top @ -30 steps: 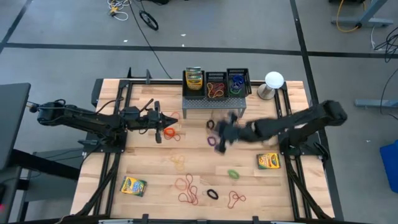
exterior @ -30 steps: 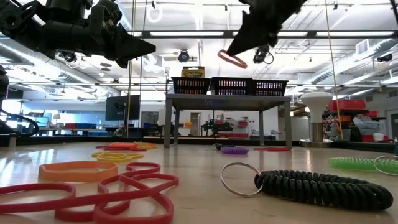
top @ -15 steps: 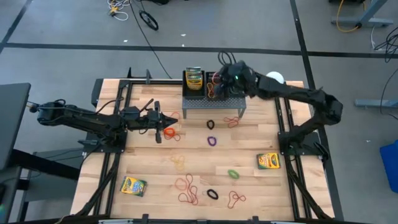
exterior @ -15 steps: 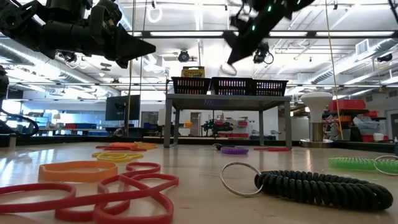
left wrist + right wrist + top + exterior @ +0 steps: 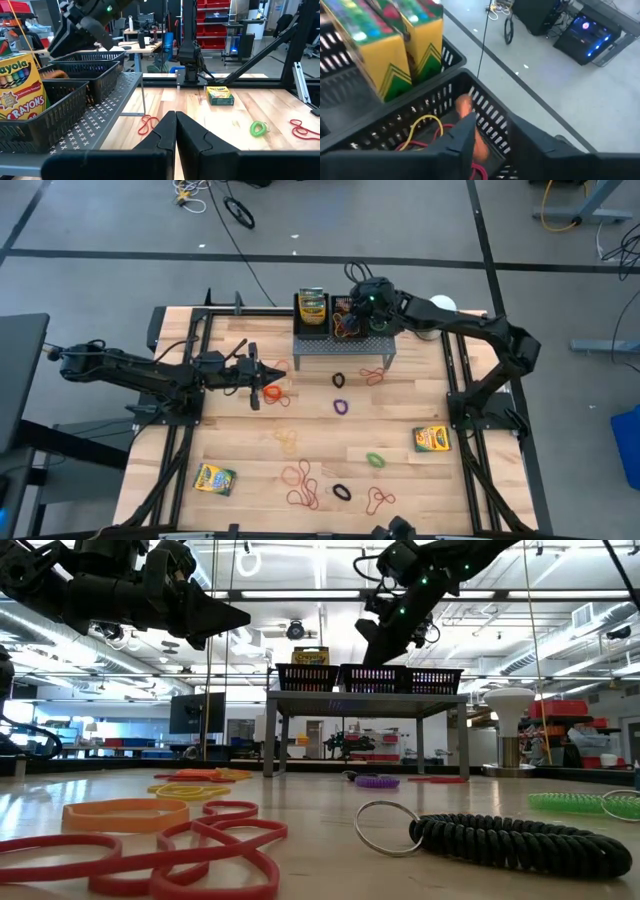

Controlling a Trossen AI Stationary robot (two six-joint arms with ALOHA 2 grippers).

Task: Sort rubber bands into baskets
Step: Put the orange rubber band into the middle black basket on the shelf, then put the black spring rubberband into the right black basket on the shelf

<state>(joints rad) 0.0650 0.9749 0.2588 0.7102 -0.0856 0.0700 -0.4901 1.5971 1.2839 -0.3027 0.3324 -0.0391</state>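
Note:
Three black mesh baskets stand in a row on a grey perforated stand [image 5: 340, 345] at the table's far side. The left one holds a crayon box [image 5: 312, 305]. The middle basket [image 5: 343, 323] holds red, orange and yellow rubber bands; the right basket [image 5: 383, 318] holds blue ones. My right gripper [image 5: 352, 302] hovers open over the middle basket, tipped downward. A blurred salmon band [image 5: 465, 106] shows inside that basket beside one finger. My left gripper [image 5: 260, 375] waits shut and level above the table's left part, holding nothing. Loose bands lie on the table. My right gripper's fingers [image 5: 462, 137] stand apart above the middle basket's far wall. The salmon band [image 5: 479, 146] shows blurred right beside one finger; I cannot tell whether that finger touches it.
Loose on the wood: an orange band [image 5: 271, 392], a black one [image 5: 339, 380], a purple one [image 5: 341, 406], red ones [image 5: 374, 374] [image 5: 303, 485], a green coil [image 5: 375, 459], a black coil [image 5: 520, 840]. Crayon boxes [image 5: 431, 439] [image 5: 214, 479] lie near the front. A white-topped post [image 5: 443, 303] stands right of the stand.
My right gripper has swung from over the table's middle toward the far edge, carrying a salmon band, and has come over the middle basket. In the low view the band hung below its fingers before; now none shows there.

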